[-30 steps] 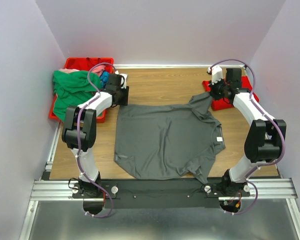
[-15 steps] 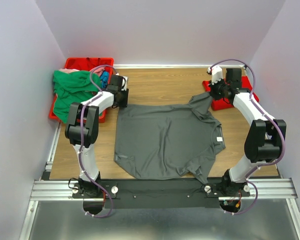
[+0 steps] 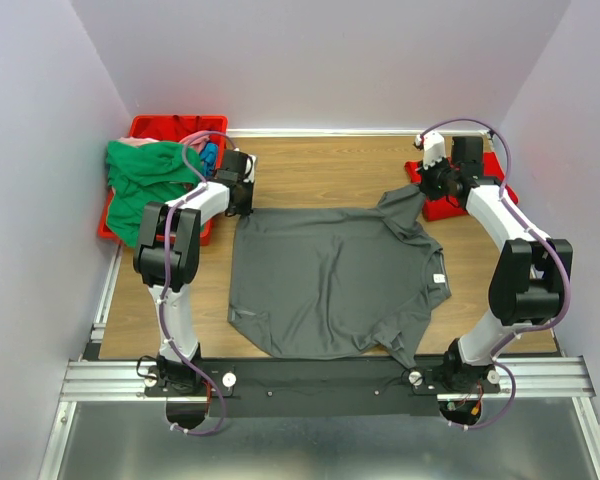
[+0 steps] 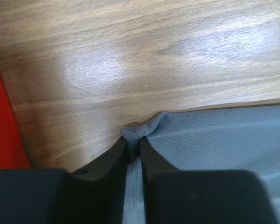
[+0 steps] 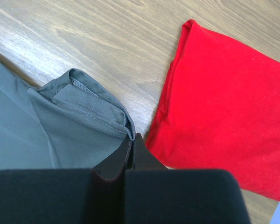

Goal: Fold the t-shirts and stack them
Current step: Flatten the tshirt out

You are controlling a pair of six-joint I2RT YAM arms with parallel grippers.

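Red bin (image 3: 170,122) holds green shirt (image 3: 145,185) (plus pink shirt (image 3: 130,142), blue shirt (image 3: 210,155)); left pincer (image 4: 133,145), right pincer (image 5: 132,141) pinch grey shirt (image 3: 330,280).

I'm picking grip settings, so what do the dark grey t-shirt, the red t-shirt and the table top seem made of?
The dark grey t-shirt: thin matte knit, possibly synthetic; fine mesh texture, stitched hem. The red t-shirt: soft matte cloth, maybe cotton; smooth folded edges. The table top: wood or laminate, slight sheen; grain and glare.

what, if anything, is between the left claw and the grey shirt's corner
Nothing visible does: the left claw is shut right on a corner of the dark grey t-shirt, which lies flat on the wooden table.
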